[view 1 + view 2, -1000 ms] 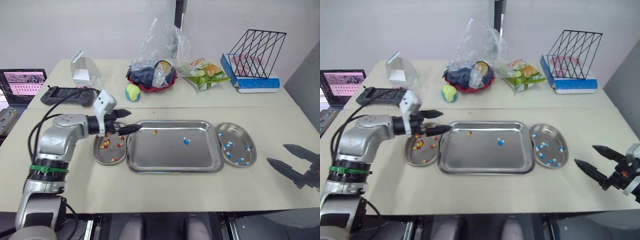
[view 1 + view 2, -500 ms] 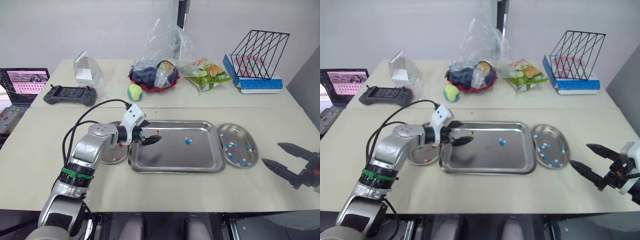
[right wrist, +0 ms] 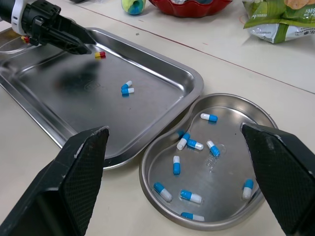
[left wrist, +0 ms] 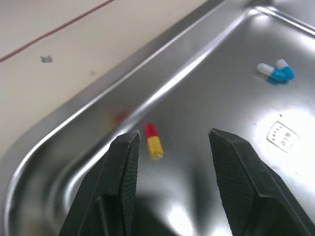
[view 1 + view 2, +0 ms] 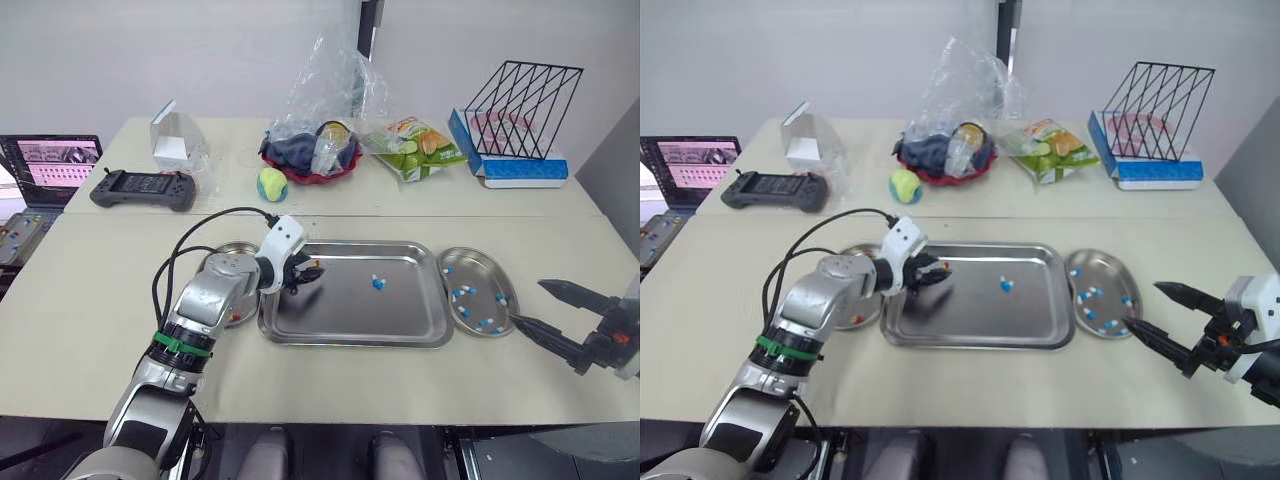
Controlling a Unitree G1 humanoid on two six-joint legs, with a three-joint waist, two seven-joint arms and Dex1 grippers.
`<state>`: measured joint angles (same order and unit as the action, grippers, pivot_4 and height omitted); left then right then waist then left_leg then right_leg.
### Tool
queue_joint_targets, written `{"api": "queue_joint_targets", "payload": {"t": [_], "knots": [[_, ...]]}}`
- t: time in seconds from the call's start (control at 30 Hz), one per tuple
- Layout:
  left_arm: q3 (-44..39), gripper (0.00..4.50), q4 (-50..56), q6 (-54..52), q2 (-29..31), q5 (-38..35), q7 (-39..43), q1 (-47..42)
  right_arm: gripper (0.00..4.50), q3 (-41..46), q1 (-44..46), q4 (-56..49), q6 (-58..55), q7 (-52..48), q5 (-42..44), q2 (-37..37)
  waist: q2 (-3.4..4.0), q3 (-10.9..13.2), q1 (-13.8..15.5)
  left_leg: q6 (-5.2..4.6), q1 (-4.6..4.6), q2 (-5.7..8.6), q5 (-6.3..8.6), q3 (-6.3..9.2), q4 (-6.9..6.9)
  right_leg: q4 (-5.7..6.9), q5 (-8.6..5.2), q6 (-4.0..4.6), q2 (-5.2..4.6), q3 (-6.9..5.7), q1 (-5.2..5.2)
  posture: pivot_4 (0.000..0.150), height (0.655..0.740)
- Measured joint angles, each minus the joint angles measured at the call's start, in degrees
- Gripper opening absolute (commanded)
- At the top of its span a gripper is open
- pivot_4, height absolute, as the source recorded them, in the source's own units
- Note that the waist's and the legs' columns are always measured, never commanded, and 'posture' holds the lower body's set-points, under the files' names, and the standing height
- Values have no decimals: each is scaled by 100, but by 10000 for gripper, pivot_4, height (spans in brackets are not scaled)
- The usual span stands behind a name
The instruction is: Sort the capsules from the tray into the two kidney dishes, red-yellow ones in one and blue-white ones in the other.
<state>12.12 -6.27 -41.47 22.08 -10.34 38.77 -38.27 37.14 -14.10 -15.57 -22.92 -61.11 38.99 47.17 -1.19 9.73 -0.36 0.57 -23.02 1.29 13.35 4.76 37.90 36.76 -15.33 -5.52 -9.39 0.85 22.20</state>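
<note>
My left gripper (image 5: 311,272) is open, low over the far left corner of the steel tray (image 5: 340,318). A red-yellow capsule (image 4: 153,140) lies on the tray floor just ahead of the gap between its fingertips. Two blue-white capsules (image 4: 275,73) lie together near the tray's middle. The left kidney dish (image 5: 222,250) is mostly hidden under my left arm. The right kidney dish (image 3: 224,96) holds several blue-white capsules. My right gripper (image 5: 545,310) hovers open, just right of that dish and over the table's right side.
On the back table stand a tennis ball (image 5: 268,184), a red bowl under a plastic bag (image 5: 310,155), a snack bag (image 5: 420,145), a wire rack on a blue box (image 5: 515,120), a game controller (image 5: 142,188), a laptop (image 5: 45,165) and a clear box (image 5: 175,140).
My left gripper has moved right, from above the left dish into the tray's far left corner beside the red-yellow capsule. My right gripper has drifted slightly toward the right dish.
</note>
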Motion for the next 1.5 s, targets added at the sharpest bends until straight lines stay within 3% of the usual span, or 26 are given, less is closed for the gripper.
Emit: {"api": "queue_joint_targets", "payload": {"t": [0.33, 0.6, 0.93, 1.13, 1.5], "knots": [[100, 23010, -289, -44, -360, 240, -264, -17, 45000, -57, 8, -18, -5, 20, -4, 1, 0, 0, 7, 0, -2, 1, 0, 0, 0, 0, 0, 0, -1, 0, 0, 1500, 7346], [417, 400, -307, -80, -521, 625, -524, -149, 45000, -57, 2, -10, -8, 23, -27, 21, -1, -1, 24, 0, 2, 2, 0, 0, 0, -1, 0, 0, -2, 0, -4, 1500, 7346], [425, 400, -302, -122, -597, 675, -607, -163, 45000, -57, 5, 0, -21, 35, -59, 38, -2, -2, 35, 1, 7, 2, 0, 0, 0, 0, 0, -1, -2, 0, -8, 1500, 7346], [-28, 400, -20, -235, -499, 209, -251, -140, 45000, -109, 87, 47, -21, 32, -66, 44, -1, -1, 15, 2, 2, 1, -1, 0, 0, 1, 0, -1, -2, 0, -2, 1500, 7346], [-1230, 400, 393, -199, 1025, -882, 1062, -249, 45000, -725, 867, 513, -21, -78, -186, 165, -2, -1, -45, 2, 3, -1, -1, 2, -1, 2, -1, -1, 0, -1, 0, 1500, 7346]]}}
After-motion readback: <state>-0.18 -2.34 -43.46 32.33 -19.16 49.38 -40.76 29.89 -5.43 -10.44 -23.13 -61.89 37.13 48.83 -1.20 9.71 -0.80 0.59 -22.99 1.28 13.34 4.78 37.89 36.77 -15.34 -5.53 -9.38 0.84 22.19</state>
